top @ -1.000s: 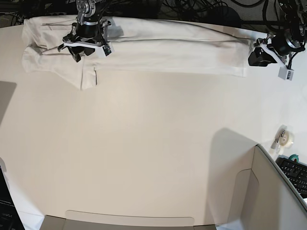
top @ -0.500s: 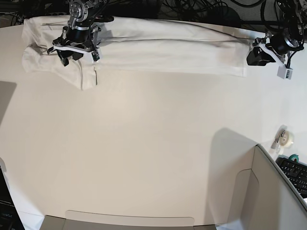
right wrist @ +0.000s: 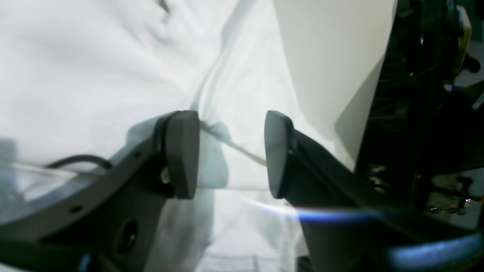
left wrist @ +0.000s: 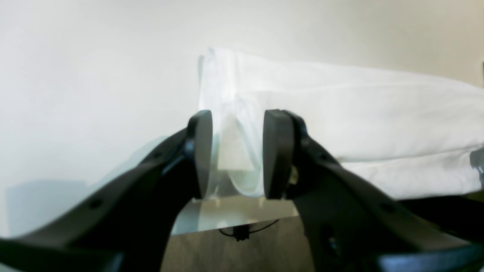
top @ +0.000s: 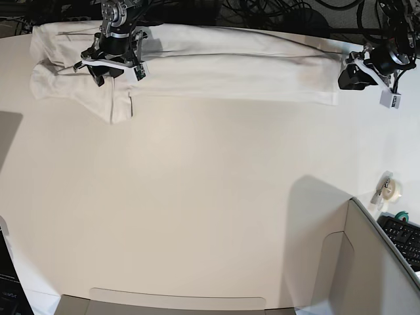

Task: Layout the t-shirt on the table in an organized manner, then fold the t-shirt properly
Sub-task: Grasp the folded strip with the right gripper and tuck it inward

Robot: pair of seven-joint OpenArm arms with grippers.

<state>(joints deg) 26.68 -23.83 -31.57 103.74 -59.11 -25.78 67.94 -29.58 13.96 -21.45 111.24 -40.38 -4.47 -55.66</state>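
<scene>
The white t-shirt [top: 230, 65] lies folded into a long narrow band along the far edge of the table [top: 197, 197], with a sleeve part sticking out toward me at its left end. No print shows. My right gripper [top: 108, 69] hovers over that left end. In the right wrist view its jaws [right wrist: 228, 155] stand open above creased cloth [right wrist: 75, 56]. My left gripper [top: 346, 77] is at the band's right end. In the left wrist view its jaws [left wrist: 236, 155] stand open with the shirt's end edge [left wrist: 340, 113] showing in the gap.
A grey box corner [top: 367, 262] rises at the near right, with a tape roll [top: 392, 189] and a keyboard [top: 403, 236] beside it. Dark cables [top: 262, 13] run behind the table's far edge. A cardboard flap [top: 177, 305] lies at the near edge.
My right gripper swung a little left over the shirt's left end and came partly back. The left gripper and the shirt have hardly moved.
</scene>
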